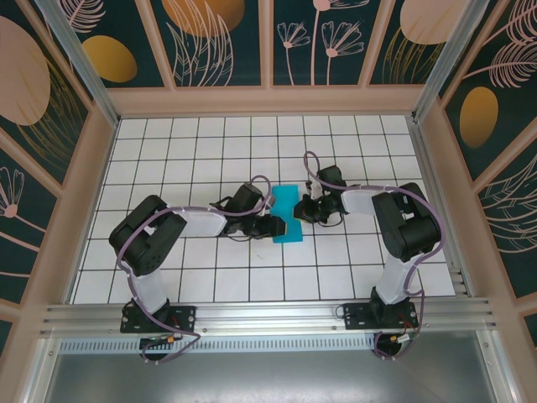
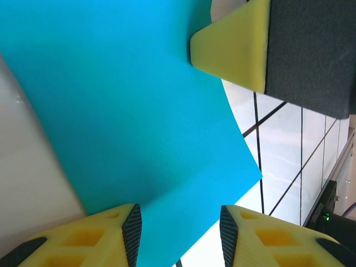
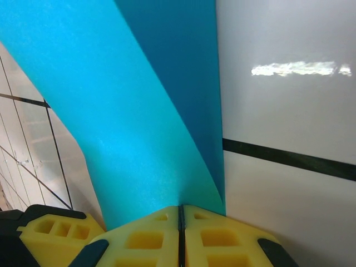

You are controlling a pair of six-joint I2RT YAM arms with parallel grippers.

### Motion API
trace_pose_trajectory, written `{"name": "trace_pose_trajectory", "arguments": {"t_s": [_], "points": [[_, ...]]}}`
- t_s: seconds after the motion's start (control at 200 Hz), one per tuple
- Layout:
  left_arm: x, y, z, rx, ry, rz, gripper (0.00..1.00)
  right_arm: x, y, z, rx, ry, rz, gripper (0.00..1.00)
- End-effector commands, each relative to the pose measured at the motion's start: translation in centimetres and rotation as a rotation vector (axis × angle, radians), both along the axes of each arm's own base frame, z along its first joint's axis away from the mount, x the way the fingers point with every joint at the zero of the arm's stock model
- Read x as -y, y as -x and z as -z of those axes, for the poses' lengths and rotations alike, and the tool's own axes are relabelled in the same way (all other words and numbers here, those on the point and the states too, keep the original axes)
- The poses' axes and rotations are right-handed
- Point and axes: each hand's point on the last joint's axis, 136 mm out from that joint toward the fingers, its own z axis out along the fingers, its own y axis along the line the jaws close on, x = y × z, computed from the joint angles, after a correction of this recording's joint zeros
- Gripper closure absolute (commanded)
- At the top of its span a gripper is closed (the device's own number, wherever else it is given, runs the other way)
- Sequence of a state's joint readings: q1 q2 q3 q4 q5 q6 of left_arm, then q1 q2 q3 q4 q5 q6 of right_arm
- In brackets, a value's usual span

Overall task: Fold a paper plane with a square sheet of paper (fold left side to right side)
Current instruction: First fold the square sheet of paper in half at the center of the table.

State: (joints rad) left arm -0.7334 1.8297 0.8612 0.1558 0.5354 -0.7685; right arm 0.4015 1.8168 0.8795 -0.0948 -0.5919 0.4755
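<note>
The square sheet of paper (image 1: 287, 213) is bright cyan and lies mid-table, bent over into a narrow upright strip. In the right wrist view its lighter flap (image 3: 111, 111) curves over a darker layer and runs down into my right gripper (image 3: 179, 214), which is shut on its edge. My right gripper (image 1: 304, 210) sits at the strip's right side. At the lower left side is my left gripper (image 1: 273, 225). In the left wrist view the sheet (image 2: 122, 111) spreads between and beyond my left gripper (image 2: 179, 236), whose jaws stand open and apart. A right finger (image 2: 233, 47) shows beyond the sheet.
The white gridded table (image 1: 210, 151) is walled by a wooden frame with leaf-patterned panels. A metal rail (image 1: 268, 315) runs along the near edge by the arm bases. Both arms reach in toward the middle, with bare tiles all around the paper.
</note>
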Motion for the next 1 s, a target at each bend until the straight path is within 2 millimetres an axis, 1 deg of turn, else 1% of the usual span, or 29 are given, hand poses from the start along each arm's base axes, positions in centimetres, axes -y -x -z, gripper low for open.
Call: {"name": "trace_pose_trajectory", "arguments": {"t_s": [0.0, 0.125, 0.3, 0.35, 0.475, 0.576, 0.651, 0.721, 0.796, 0.801, 0.811, 0.891, 0.946, 0.966, 0.996], "points": [[-2.1, 3.5, 2.4, -0.121, -0.087, 0.048, 0.55, 2.6, 2.9, 4.8, -0.121, 0.188, 0.013, 0.9], [-1.9, 3.8, 1.6, -0.102, -0.083, 0.078, 0.55, 2.6, 2.9, 4.8, -0.123, 0.189, 0.014, 0.89], [-1.5, 4.7, 0.8, -0.091, -0.072, 0.127, 0.54, 2.6, 2.9, 4.8, -0.122, 0.188, 0.012, 0.89], [-1.4, 5.1, 0.8, -0.09, -0.079, 0.145, 0.54, 2.5, 2.9, 4.8, -0.122, 0.187, 0.011, 0.89], [-1.0, 5.5, 1.1, -0.09, -0.094, 0.163, 0.53, 2.5, 2.8, 4.8, -0.121, 0.186, 0.012, 0.89], [-1.4, 5.6, 1.5, -0.093, -0.119, 0.152, 0.52, 2.5, 2.7, 4.7, -0.119, 0.186, 0.011, 0.89], [-1.6, 5.7, 1.2, -0.084, -0.119, 0.149, 0.52, 2.4, 2.8, 4.8, -0.121, 0.187, 0.008, 0.89], [-1.3, 5.6, -0.1, -0.064, -0.093, 0.149, 0.5, 2.4, 2.7, 4.7, -0.121, 0.185, 0.006, 0.89], [-0.7, 4.9, -1.6, -0.04, -0.068, 0.156, 0.49, 2.3, 2.7, 4.7, -0.119, 0.184, 0.005, 0.89], [-0.6, 4.8, -2.3, -0.027, -0.056, 0.157, 0.49, 2.3, 2.7, 4.7, -0.118, 0.184, 0.005, 0.89], [-0.4, 4.6, -3.0, -0.014, -0.046, 0.155, 0.49, 2.3, 2.7, 4.6, -0.118, 0.184, 0.004, 0.89], [0.4, 3.0, -5.9, 0.037, 0.018, 0.144, 0.49, 2.4, 2.7, 4.6, -0.116, 0.184, 0.004, 0.89], [0.5, 1.7, -7.2, 0.061, 0.048, 0.122, 0.48, 2.4, 2.7, 4.5, -0.116, 0.183, 0.004, 0.89], [0.5, 1.2, -7.5, 0.067, 0.052, 0.114, 0.48, 2.3, 2.6, 4.5, -0.114, 0.183, 0.005, 0.89], [0.3, 0.7, -7.3, 0.068, 0.049, 0.098, 0.48, 2.3, 2.6, 4.5, -0.113, 0.182, 0.004, 0.89]]}}
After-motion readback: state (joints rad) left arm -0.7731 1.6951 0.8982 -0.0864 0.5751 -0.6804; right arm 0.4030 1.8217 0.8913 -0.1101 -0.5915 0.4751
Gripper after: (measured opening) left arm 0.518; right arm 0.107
